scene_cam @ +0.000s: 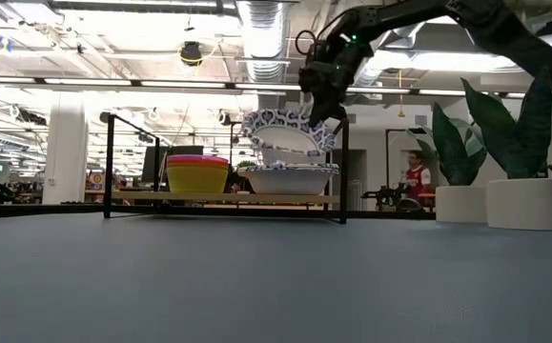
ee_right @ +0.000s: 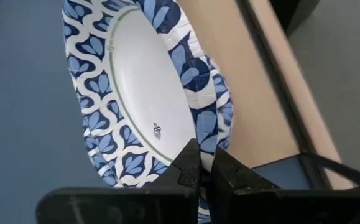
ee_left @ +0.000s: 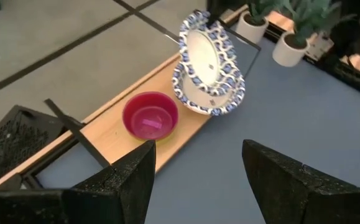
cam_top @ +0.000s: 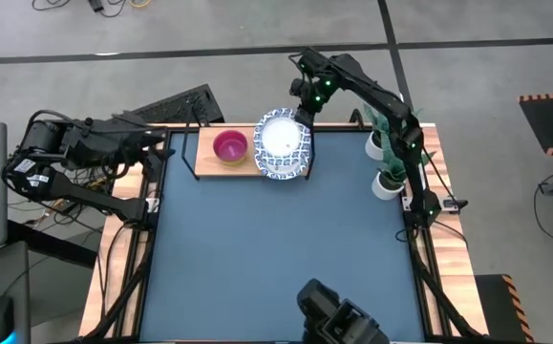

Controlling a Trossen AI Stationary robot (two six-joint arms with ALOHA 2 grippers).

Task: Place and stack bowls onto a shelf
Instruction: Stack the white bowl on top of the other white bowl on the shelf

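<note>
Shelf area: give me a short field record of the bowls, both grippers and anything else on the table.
shelf: wooden board at the table's far edge
small bowls: one stack, magenta on top, yellow below
white patterned bowls: stacked beside the small bowls
tilted bowl: held by its rim above the white stack
right gripper: fingers pinched on the tilted bowl
left gripper: open, waiting off the table's left edge
plant pots: at the right edge

A big open robotics lab or industrial office floor. Across the upper part of the low view run bare ceiling ducts (scene_cam: 261, 33) and strip lights; a person (scene_cam: 414, 177) stands at centre right. The high view shows grey concrete floor (cam_top: 209, 29), a rough black box upper left, hazard-striped tape (cam_top: 548, 96) right.
</note>
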